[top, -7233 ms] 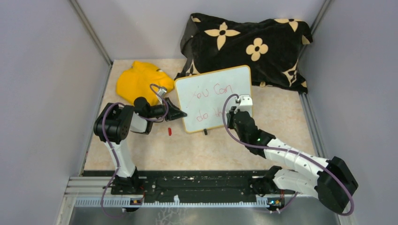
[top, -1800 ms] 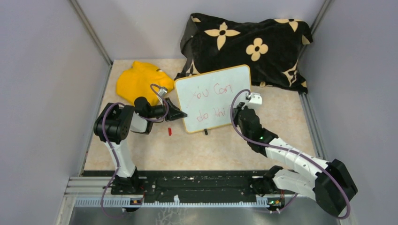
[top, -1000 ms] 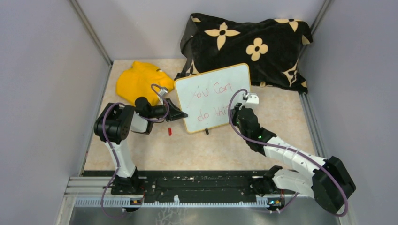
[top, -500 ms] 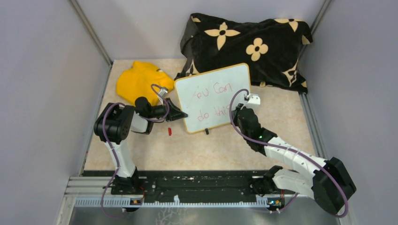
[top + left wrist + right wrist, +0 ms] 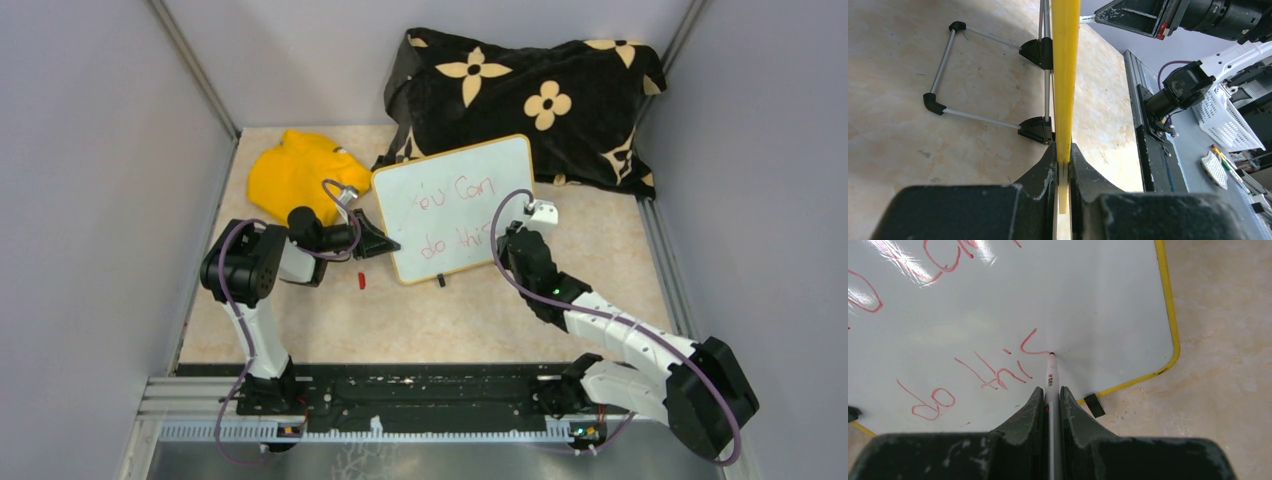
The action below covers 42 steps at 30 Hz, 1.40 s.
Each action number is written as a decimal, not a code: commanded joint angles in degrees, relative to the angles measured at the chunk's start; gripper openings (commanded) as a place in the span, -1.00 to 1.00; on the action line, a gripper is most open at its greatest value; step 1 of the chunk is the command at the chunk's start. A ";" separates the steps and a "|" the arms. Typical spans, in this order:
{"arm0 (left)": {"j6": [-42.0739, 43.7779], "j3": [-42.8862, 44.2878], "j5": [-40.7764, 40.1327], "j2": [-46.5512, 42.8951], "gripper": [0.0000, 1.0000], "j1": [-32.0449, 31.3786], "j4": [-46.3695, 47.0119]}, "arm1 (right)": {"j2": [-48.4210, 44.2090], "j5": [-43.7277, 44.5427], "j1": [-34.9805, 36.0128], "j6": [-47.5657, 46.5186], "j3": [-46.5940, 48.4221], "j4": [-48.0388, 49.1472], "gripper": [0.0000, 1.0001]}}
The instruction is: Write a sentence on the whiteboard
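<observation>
The whiteboard (image 5: 455, 205) stands tilted on the table, white with a thin yellow rim (image 5: 1066, 75). My left gripper (image 5: 385, 243) is shut on its left edge; the jaws (image 5: 1062, 150) pinch the rim. The sentence (image 5: 448, 215) is in red: "You Can" above, "do thi" (image 5: 973, 382) below, followed by a curved stroke. My right gripper (image 5: 1050, 392) is shut on a white marker (image 5: 1051, 377). The marker's tip touches the board at the end of that stroke. In the top view the right gripper (image 5: 505, 240) sits at the board's lower right part.
A yellow cloth (image 5: 300, 172) lies behind the left arm. A black cushion with tan flowers (image 5: 530, 95) fills the back. A small red cap (image 5: 361, 281) lies on the table below the board's left corner. The board's wire stand (image 5: 948, 65) rests behind it.
The right gripper has shifted slightly right along the lower line, and a curved red stroke has appeared after "thi". The left arm and the board have stayed still.
</observation>
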 commanded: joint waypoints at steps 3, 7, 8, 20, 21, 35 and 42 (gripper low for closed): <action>0.99 0.47 0.59 -0.06 -1.00 -0.29 -2.86 | 0.28 0.13 -1.35 0.47 0.06 -1.59 -1.00; 0.94 0.50 0.65 0.02 -1.00 -0.29 -2.87 | 0.46 -1.39 -1.32 0.63 -0.24 -1.68 -1.00; 0.94 0.49 0.62 0.03 -1.00 -0.29 -2.87 | 0.48 -1.75 -1.31 0.80 -0.31 -1.70 -1.00; 0.94 0.48 0.60 -0.03 -1.00 -0.47 -2.84 | 0.25 -5.74 -1.31 0.81 -0.20 -1.73 -1.00; 0.95 0.46 0.64 -0.10 -1.00 -0.47 -2.86 | 0.34 -6.05 -1.28 0.83 -0.16 -1.56 -1.00; 0.94 0.51 0.64 -0.21 -1.00 -0.47 -2.80 | -0.31 -8.90 -1.33 1.25 0.30 -1.13 -1.00; 1.11 0.55 0.76 -0.27 -1.00 -0.47 -2.91 | -7.04 -9.18 -1.35 0.11 1.85 -7.56 -1.00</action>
